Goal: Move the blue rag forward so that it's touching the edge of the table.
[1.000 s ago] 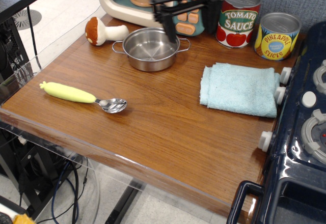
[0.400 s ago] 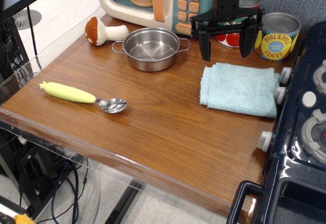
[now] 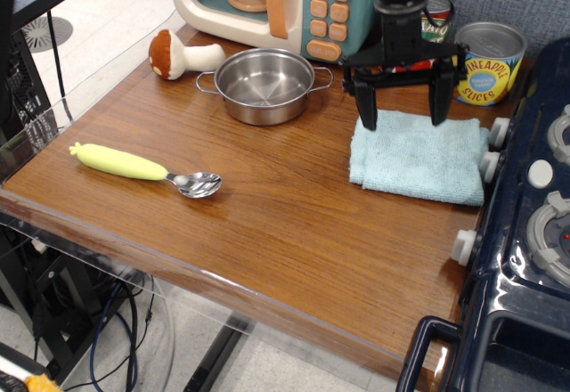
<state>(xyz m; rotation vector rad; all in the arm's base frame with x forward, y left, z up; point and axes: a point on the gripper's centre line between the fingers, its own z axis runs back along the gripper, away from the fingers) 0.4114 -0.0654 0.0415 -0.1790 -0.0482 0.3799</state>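
The blue rag (image 3: 419, 159) lies folded on the right side of the brown wood-grain table (image 3: 267, 232), against the knobs of the dark navy toy stove (image 3: 534, 232). It sits well back from the table's rounded front rim. My black gripper (image 3: 403, 121) hangs open over the rag's back edge, its two fingers spread wide, with the tips at or just above the cloth. It holds nothing.
A steel pot (image 3: 264, 84) and a toy mushroom (image 3: 174, 54) stand at the back left, with a toy microwave (image 3: 267, 0) behind them. A pineapple can (image 3: 485, 62) stands at the back right; the arm partly hides a tomato sauce can. A yellow-handled spoon (image 3: 142, 167) lies at the left front.
My gripper has swung right from above the pot to over the rag, then dropped toward its back edge. The rag has not moved.
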